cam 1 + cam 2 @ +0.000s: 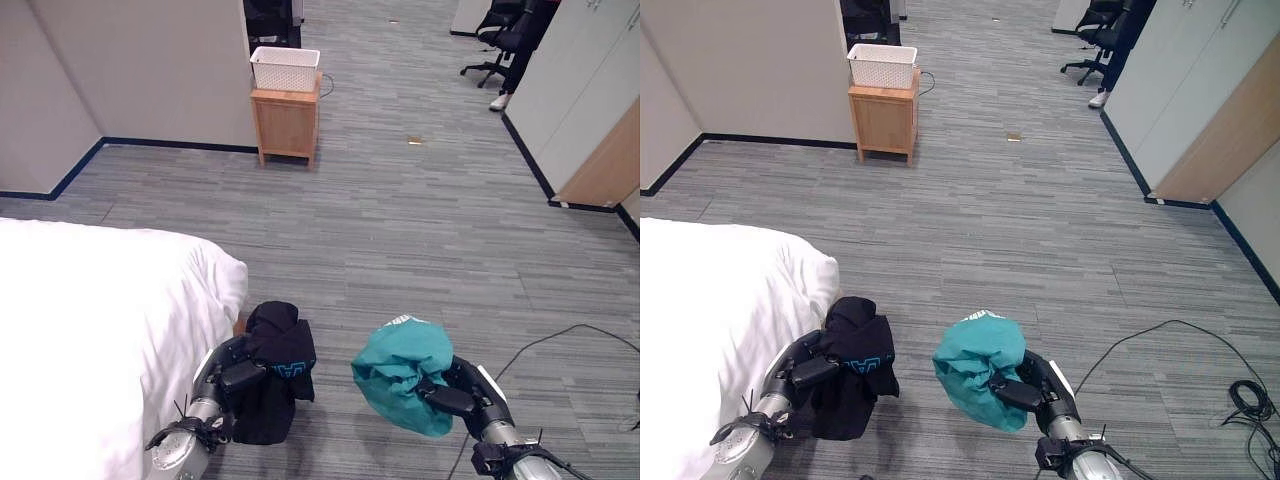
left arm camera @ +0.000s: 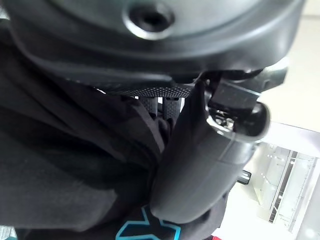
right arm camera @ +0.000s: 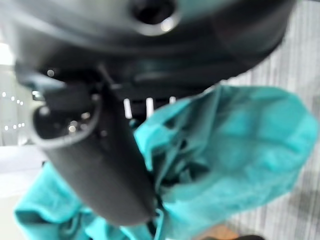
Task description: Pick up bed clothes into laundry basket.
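Observation:
My left hand is shut on a black garment with a teal print, held bunched above the floor beside the bed's corner. Its thumb presses into the dark cloth. My right hand is shut on a teal garment, a crumpled bundle lifted over the carpet, with the thumb clamped against the teal folds. The white laundry basket stands far ahead on a small wooden cabinet.
A bed with a white cover fills the lower left. Grey partition walls stand behind it. Open grey carpet stretches toward the cabinet. An office chair and a person's leg and shoe are at the far right.

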{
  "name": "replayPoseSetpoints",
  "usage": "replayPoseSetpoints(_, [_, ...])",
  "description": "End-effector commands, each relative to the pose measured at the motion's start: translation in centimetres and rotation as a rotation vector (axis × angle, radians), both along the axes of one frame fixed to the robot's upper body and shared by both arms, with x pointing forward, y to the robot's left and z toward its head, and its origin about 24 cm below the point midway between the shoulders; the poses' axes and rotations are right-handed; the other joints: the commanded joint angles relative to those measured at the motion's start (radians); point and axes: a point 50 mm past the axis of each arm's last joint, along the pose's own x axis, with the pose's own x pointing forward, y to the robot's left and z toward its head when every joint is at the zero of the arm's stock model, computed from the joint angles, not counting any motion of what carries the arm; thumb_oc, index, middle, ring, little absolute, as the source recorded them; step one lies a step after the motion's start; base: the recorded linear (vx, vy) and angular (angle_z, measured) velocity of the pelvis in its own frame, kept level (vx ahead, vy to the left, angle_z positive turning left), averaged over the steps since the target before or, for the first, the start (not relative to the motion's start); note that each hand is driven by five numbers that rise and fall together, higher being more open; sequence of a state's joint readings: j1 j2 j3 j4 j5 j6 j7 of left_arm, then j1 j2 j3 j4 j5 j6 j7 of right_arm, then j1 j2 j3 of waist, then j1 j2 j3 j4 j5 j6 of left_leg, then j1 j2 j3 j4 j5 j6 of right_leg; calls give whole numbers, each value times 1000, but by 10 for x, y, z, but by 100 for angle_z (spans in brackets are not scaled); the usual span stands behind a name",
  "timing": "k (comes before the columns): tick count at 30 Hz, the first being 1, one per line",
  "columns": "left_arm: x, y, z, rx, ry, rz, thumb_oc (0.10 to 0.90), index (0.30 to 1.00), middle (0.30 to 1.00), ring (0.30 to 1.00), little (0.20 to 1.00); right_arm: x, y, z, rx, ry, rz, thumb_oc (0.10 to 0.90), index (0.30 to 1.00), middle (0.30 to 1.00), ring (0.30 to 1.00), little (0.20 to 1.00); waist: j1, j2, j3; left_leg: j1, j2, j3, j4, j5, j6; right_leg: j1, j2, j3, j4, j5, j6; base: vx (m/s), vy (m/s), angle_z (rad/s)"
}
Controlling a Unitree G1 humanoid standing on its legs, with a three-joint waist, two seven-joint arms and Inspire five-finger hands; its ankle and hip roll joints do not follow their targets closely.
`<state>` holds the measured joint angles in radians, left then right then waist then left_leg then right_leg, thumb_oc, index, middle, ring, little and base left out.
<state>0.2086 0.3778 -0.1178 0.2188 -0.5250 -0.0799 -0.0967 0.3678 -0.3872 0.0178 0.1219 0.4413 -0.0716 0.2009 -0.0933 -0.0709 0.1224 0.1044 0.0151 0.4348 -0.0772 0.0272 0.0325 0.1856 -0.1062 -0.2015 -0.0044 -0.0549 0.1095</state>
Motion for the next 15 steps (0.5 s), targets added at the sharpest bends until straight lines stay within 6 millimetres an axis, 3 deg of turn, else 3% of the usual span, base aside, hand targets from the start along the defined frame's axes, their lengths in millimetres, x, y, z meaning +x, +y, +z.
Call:
replayPoseSetpoints(1, [42, 17, 57, 167, -253, -60, 400, 300, 300, 300, 300, 17, -1, 25, 70, -152, 13, 400, 300, 300, 300, 300, 19, -94, -98, 74, 164, 36, 13, -30, -120, -82, -14, -147, 55, 127, 70, 50, 167, 12])
replayPoseSetpoints(4, [25, 24, 45, 147, -191, -41, 400, 300, 300, 300, 300, 11, 2, 21, 106, -135, 31, 400, 300, 300, 300, 300, 28, -86, -96, 74, 149, 33, 20, -43, -108, -81, -21, -138, 55, 125, 72, 39, 84, -13])
replayPoseSetpoints(8, [18, 20, 39, 115, -170, -54, 400, 300, 300, 300, 300, 6, 4, 15, 67, -85, 91, 400, 300, 300, 300, 300, 37, -79, -86, 73, 136, 36, 29, -57, -96, -79, -31, -135, 51, 135, 76, 46, 91, -9])
replayPoseSetpoints(15, [31, 14, 51, 130, -235, -69, 400, 300, 300, 300, 300, 11, 0, 21, 13, -109, 97, 400, 300, 300, 300, 300, 30, -67, -74, 59, 118, 52, 22, -61, -86, -107, -43, -112, 43, 162, 93, 32, 85, -12])
